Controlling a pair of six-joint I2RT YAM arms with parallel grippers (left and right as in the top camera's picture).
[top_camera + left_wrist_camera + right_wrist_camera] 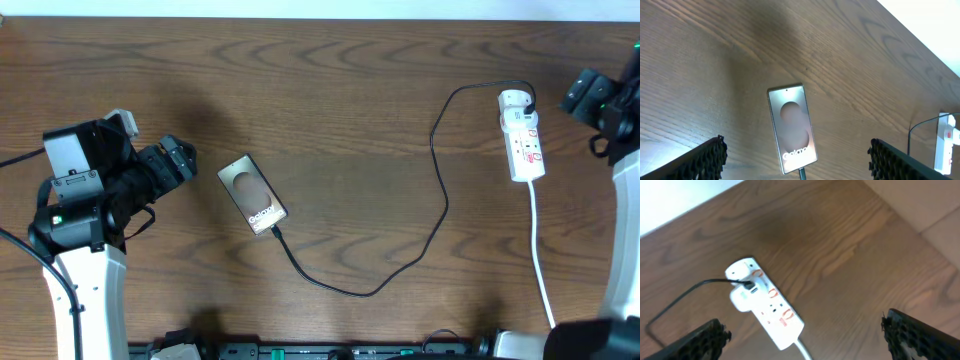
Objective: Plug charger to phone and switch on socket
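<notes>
On the wooden table (350, 90), the phone (252, 194) lies near the left gripper (178, 160), its cable (440, 200) running to the power strip (522, 140) by the right gripper (585, 92). Both are spread wide, empty. A clumsy poke could slide the strip and tug the cable out.

Overhead looks straight down. Left wrist camera sees the phone (792, 127) between its fingers (705, 160), right wrist the socket (765, 305); overhead shows both.
</notes>
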